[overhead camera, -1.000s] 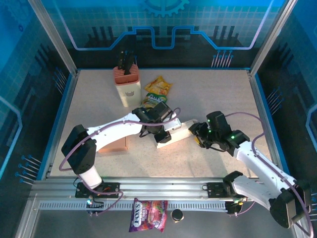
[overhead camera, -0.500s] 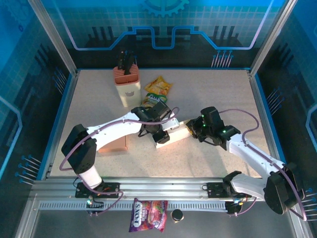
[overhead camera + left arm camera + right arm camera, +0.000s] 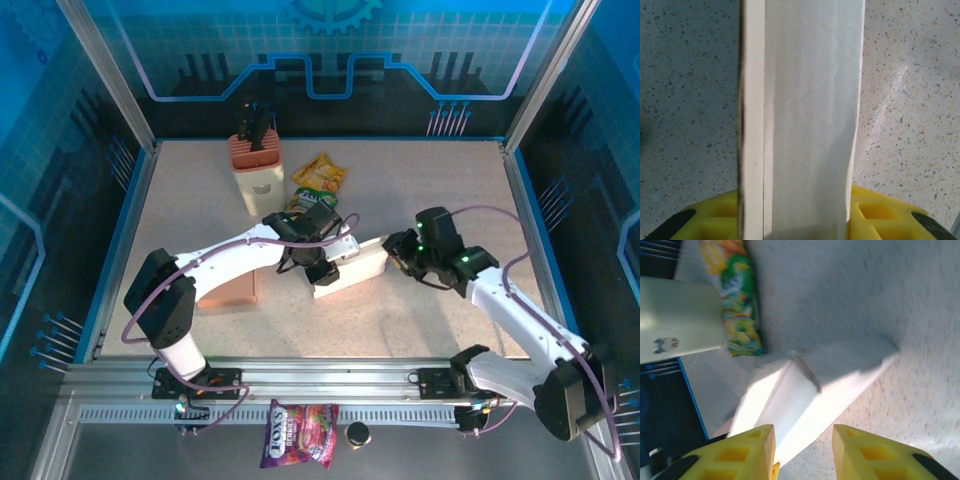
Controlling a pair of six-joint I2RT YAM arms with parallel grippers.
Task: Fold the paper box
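Now, two grippers at one paper box (image 3: 352,268)
Left gripper (image 3: 799,205) pinches the white box between its yellow fingers (image 3: 715,220); right gripper (image 3: 803,440) hangs with jaws apart at the box's other end, mid-way across the table (image 3: 440,190), snack packet (image 3: 737,305) just beyond.

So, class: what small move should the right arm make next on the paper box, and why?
Probably ease the right gripper forward so its open jaws straddle the near end of the paper box. The left gripper clamps a panel, and the right jaws stand just short of the box, empty.
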